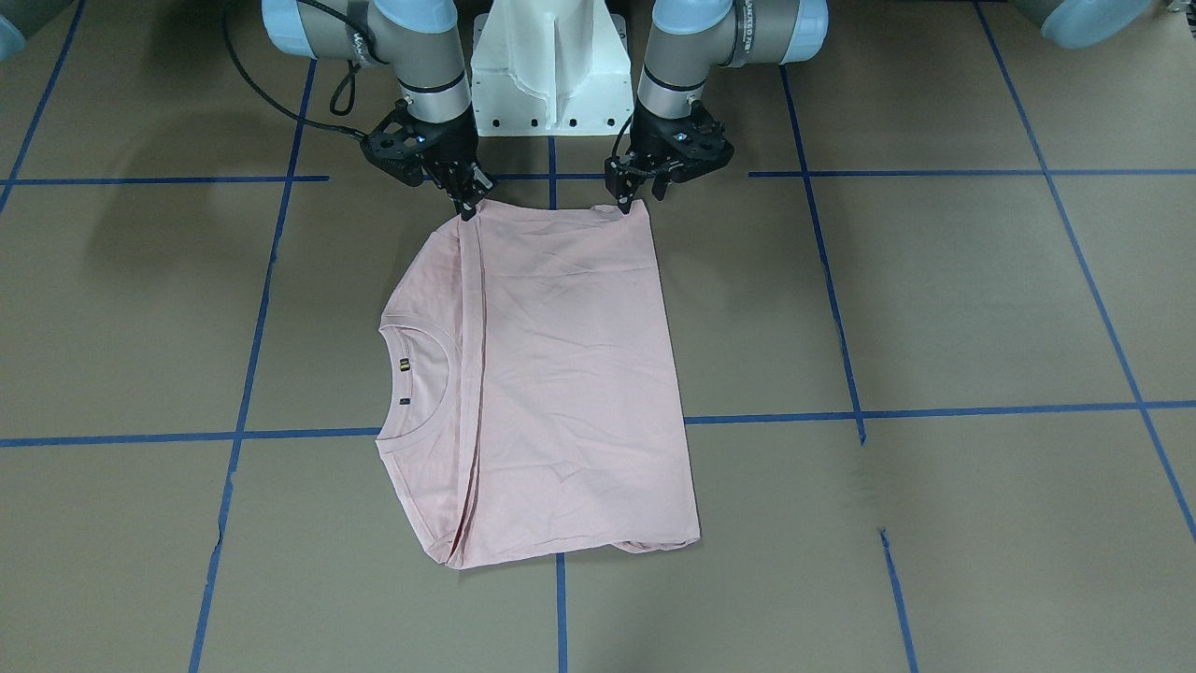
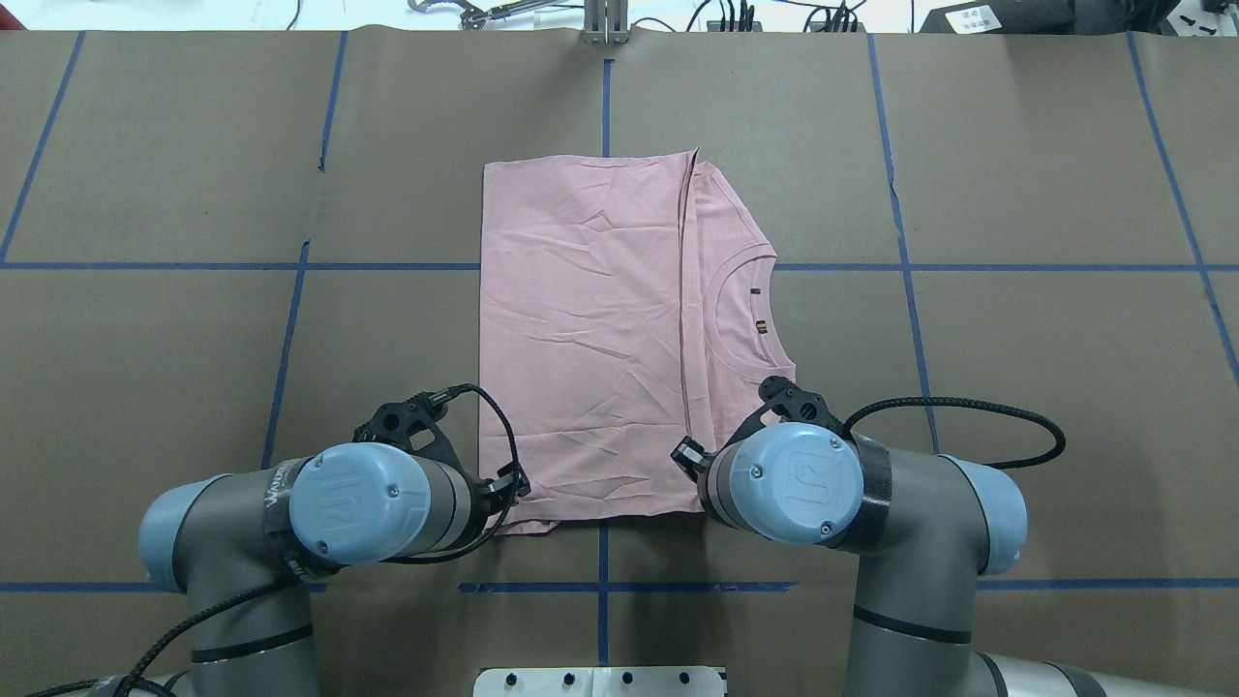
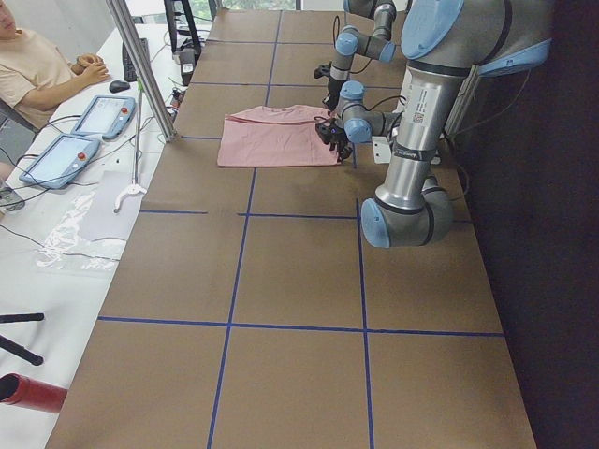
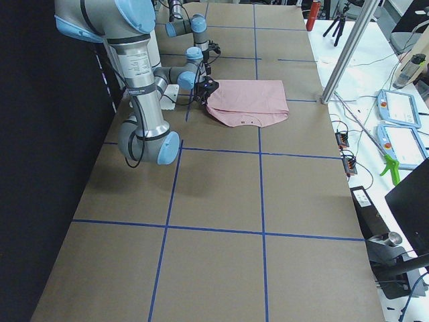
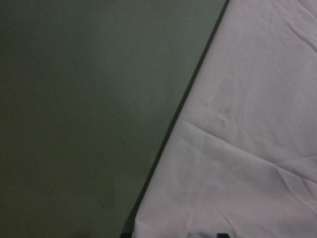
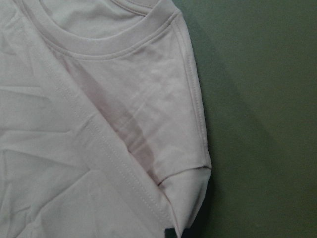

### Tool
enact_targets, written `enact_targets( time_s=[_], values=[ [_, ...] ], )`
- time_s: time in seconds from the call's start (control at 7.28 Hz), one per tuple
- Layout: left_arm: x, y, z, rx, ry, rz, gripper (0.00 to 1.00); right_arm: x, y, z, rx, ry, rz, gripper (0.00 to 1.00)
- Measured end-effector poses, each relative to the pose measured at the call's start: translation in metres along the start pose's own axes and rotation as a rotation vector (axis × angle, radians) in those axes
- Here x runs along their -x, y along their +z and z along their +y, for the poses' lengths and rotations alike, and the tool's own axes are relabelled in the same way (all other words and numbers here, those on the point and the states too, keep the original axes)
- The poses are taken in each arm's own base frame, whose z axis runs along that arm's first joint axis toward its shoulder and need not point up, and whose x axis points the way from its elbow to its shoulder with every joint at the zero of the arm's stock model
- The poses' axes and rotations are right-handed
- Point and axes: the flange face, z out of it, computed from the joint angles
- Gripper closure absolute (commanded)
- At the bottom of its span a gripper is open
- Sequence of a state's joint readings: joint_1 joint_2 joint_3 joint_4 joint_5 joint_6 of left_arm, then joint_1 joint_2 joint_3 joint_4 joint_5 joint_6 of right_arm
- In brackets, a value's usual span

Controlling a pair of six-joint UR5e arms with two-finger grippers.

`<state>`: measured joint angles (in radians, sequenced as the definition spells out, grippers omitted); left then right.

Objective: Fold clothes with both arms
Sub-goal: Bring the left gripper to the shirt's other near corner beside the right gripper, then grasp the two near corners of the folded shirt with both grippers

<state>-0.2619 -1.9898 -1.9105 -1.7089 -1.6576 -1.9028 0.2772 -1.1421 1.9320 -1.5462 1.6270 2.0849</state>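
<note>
Basically, a brown worktop (image 2: 1016, 387) gridded with blue tape lines (image 2: 910, 267), and one pink shirt (image 2: 590, 339) lying flat in the middle, straight ahead of the robot's base.

The left arm (image 2: 242, 523) and right arm (image 2: 920, 503) both reach down to the shirt's edge nearest the robot, one at each end of it.

The shirt is already part folded. A plain flap covers the robot's-left portion, and its edge runs straight away from the robot. The long axis also runs away from the robot, so the short near edge spans between the two arms and the whole length of cloth lies beyond the pincers.

The right pincer (image 1: 466, 207) has its tips drawn together on the near corner on the collar side, gripping the shirt there. The left pincer (image 1: 641, 198) sits on the other near corner. The front view shows it part open there, so it is not closed on the cloth.

The collar (image 2: 740, 310) is exposed on the robot's right, beside the flap edge, closer to the right arm.

Judgement: neither arm is nearer, as each is at its own corner. The next move likely closes the left pincer, then carries the near edge forward along the long axis toward the far edge, with both pincers level and parallel so the fold lands square.
</note>
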Motion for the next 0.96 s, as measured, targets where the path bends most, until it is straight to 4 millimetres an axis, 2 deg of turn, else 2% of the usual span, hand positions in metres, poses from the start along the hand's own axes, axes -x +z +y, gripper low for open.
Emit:
enact_targets(
  time_s=[0.41, 0.69, 0.96],
  values=[
    [0.003, 0.007, 0.013, 0.017, 0.013, -0.01, 0.39, -0.001, 0.0, 0.0, 0.002, -0.001, 0.0, 1.0],
    [0.003, 0.009, 0.022, 0.025, 0.022, -0.012, 0.48, -0.001, 0.0, 0.0, 0.003, -0.002, 0.001, 1.0],
    [0.003, 0.011, 0.021, 0.022, 0.025, -0.014, 0.49, -0.001, 0.0, 0.0, 0.003, -0.002, 0.001, 1.0]
  ],
)
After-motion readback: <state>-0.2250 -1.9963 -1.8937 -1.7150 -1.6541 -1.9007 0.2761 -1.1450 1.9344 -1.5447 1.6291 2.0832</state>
